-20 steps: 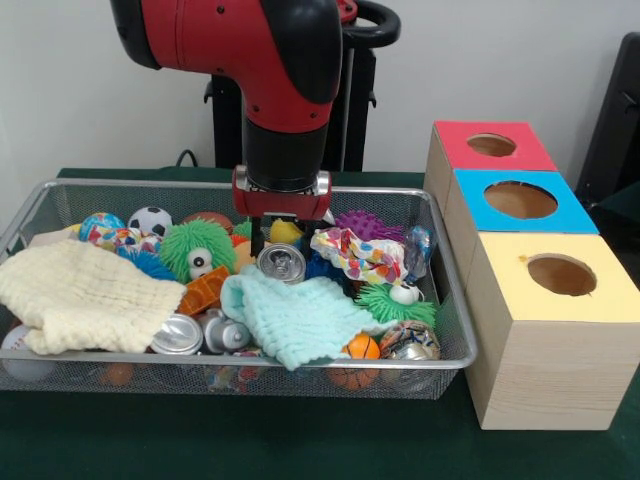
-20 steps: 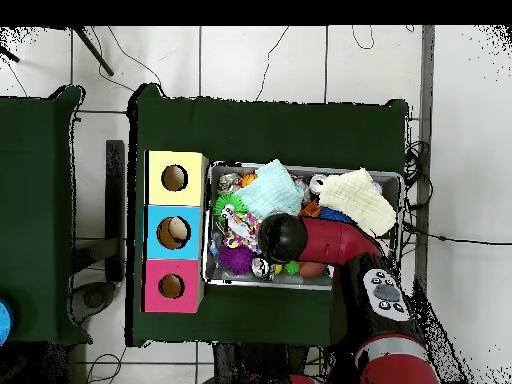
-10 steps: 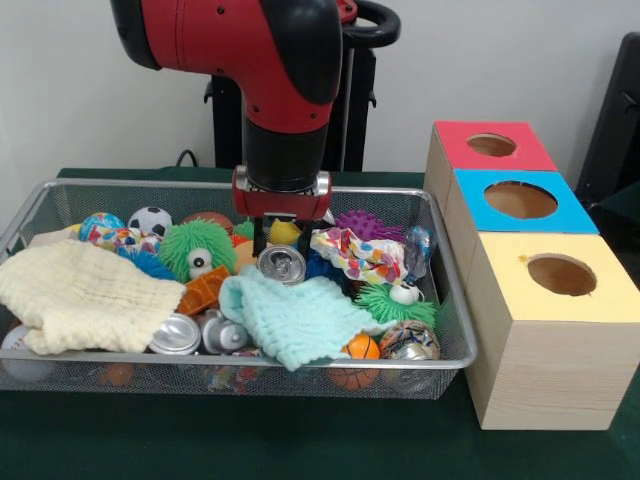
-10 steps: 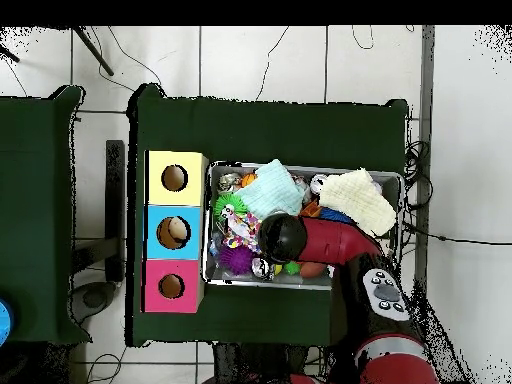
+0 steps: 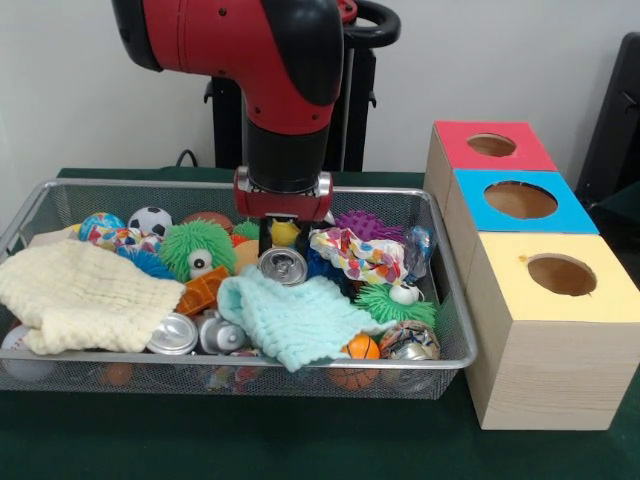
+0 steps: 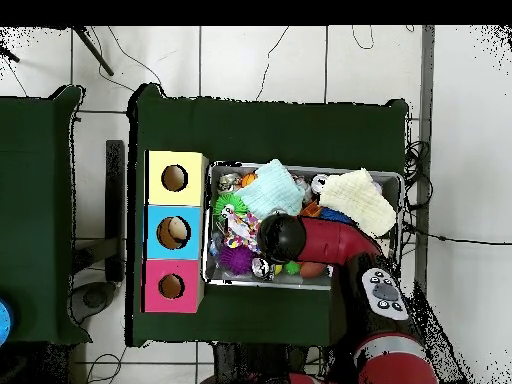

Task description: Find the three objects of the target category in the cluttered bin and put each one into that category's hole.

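A silver drink can (image 5: 282, 265) lies tilted in the middle of the wire bin (image 5: 455, 300), its top facing the camera, on the edge of a mint cloth (image 5: 295, 315). My gripper (image 5: 283, 243) hangs straight down right behind and over this can. It is open, with one dark finger at each side of the can's rear and a yellow ball showing between them. Two more silver cans (image 5: 176, 334) (image 5: 222, 335) lie near the front wall, and a crushed can (image 5: 408, 342) sits at the front right. In the overhead view the red arm (image 6: 330, 240) hides the gripper.
Three boxes with round holes stand right of the bin: red (image 5: 450, 135), blue (image 5: 575, 215), yellow (image 5: 540, 350). The overhead view shows something pale inside the blue box's hole (image 6: 175, 232). A cream cloth (image 5: 80, 295), a green fuzzy toy (image 5: 198, 248), balls and spiky toys crowd the bin.
The gripper has narrowed its opening without moving, and it still straddles the back of the silver can. The can and the other objects have not visibly moved.
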Tool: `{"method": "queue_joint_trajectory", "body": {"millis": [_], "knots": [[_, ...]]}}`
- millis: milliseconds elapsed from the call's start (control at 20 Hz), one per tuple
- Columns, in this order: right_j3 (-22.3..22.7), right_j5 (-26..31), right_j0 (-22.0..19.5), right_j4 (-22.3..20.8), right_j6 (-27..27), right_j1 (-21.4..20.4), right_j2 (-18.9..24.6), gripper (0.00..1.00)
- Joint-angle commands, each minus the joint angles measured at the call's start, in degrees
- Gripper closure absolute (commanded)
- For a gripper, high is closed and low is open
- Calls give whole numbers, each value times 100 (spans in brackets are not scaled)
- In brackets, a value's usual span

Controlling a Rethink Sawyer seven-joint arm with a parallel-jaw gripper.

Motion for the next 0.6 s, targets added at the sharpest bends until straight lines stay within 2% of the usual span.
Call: {"method": "queue_joint_trajectory", "body": {"millis": [50,600], "knots": [[-351,-425,-73,-306,186,243,373,0],[-333,-300,-116,-282,113,203,417,0]]}}
